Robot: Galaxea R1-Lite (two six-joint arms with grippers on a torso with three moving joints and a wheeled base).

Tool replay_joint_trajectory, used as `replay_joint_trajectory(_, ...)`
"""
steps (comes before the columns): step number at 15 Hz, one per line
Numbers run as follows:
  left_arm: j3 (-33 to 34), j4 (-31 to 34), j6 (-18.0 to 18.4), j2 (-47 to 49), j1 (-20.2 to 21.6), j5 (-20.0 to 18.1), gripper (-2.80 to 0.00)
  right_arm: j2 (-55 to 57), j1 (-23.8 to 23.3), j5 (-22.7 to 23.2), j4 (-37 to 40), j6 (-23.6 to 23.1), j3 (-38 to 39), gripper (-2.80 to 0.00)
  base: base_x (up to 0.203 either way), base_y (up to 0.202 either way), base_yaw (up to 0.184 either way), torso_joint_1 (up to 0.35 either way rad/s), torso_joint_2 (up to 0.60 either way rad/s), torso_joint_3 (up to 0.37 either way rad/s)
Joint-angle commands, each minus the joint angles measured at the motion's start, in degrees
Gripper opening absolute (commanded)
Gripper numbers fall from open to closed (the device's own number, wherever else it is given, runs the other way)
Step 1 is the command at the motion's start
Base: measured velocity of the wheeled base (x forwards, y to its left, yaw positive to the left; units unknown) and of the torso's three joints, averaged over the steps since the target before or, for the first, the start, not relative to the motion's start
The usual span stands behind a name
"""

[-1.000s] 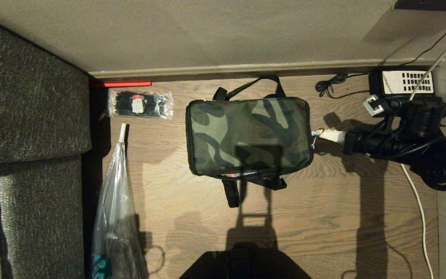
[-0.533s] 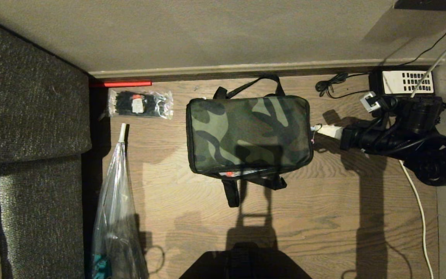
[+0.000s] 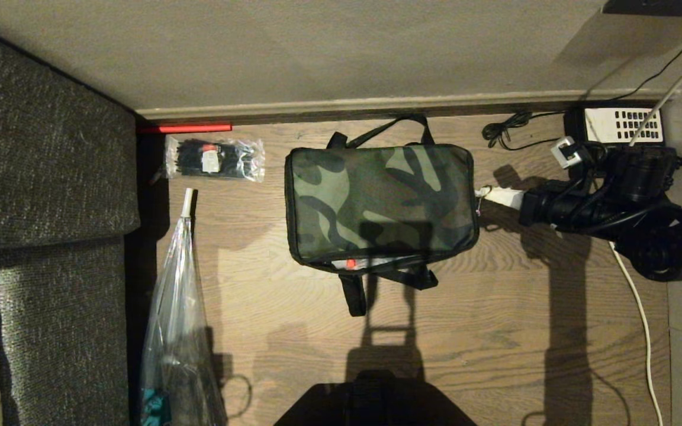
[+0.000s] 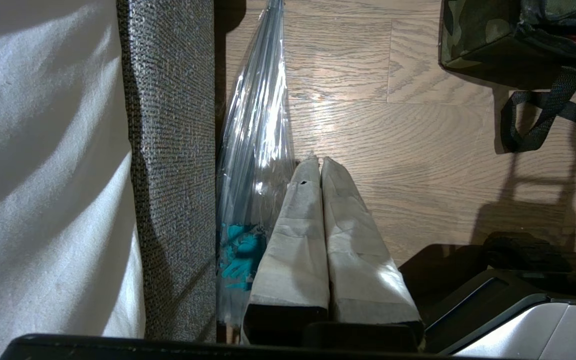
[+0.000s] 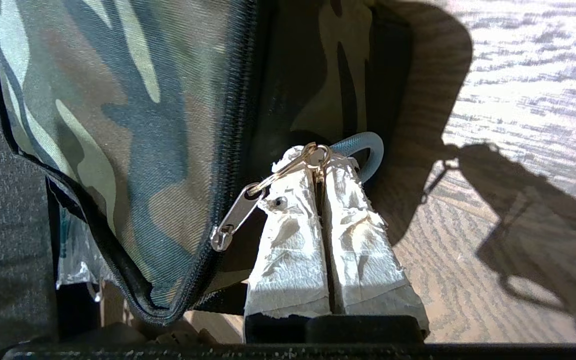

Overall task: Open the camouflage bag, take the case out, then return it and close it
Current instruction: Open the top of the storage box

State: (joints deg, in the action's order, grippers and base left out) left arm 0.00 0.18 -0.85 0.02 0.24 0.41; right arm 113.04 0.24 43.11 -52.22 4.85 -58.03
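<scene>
on the wooden floor [image 3: 495,331], near the far wall, the camouflage bag [image 3: 379,201] lies flat with its camouflage top facing up. one black strap [image 3: 388,127] loops out on the far side and another comes out on the near side. along the near edge of the bag a thin gap shows something greyish with a bit of red. the case cannot be seen in any view.

the right gripper [image 3: 483,192] reaches in from the right and is at the right end of the bag. in the right wrist view its two padded fingers [image 5: 293,235] are pressed together and pinch a small metal ring [image 5: 313,152] that is joined to the zipper pull [image 5: 233,215]. a pale blue loop [image 5: 368,150] also hangs at that ring. the zipper line [image 5: 235,125] runs along the edge of the camouflage top.

the left gripper [image 4: 318,162] is low on the left side, near the robot, its fingers pressed together and holding nothing. it is just beside a clear plastic umbrella [image 3: 178,331] that lies along a dark grey sofa [image 3: 45,177].

on the far left of the floor there is a small clear packet of black ties [image 3: 214,158] and, at the wall, a red bar [image 3: 190,127]. at the far right stands a black telephone [image 3: 616,125] with a white keypad panel, with a black cable [image 3: 507,133] coiled near it. a white cable [image 3: 640,325] runs along the right side of the floor. the wall [image 3: 341,53] is plain and has a baseboard at the bottom.
</scene>
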Motion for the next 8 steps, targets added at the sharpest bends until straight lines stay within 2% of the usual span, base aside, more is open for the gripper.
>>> replay_joint_trajectory(1,0.2,0.0,0.0,0.0,0.0,0.0,-2.8,-0.2,0.0,0.4,-1.9,-0.4,1.9,-2.8,0.0,0.0,0.0,0.0,0.0,0.0)
replay_joint_trajectory(4,0.2,0.0,0.0,0.0,0.0,0.0,-2.8,-0.6,1.2,0.5,-5.1,0.2,3.2,-2.8,0.0,0.0,0.0,0.0,0.0,0.0)
replay_joint_trajectory(8,0.2,0.0,0.0,0.0,0.0,0.0,-2.8,-1.4,1.4,0.8,-5.6,0.1,5.2,-2.8,0.0,0.0,0.0,0.0,0.0,0.0)
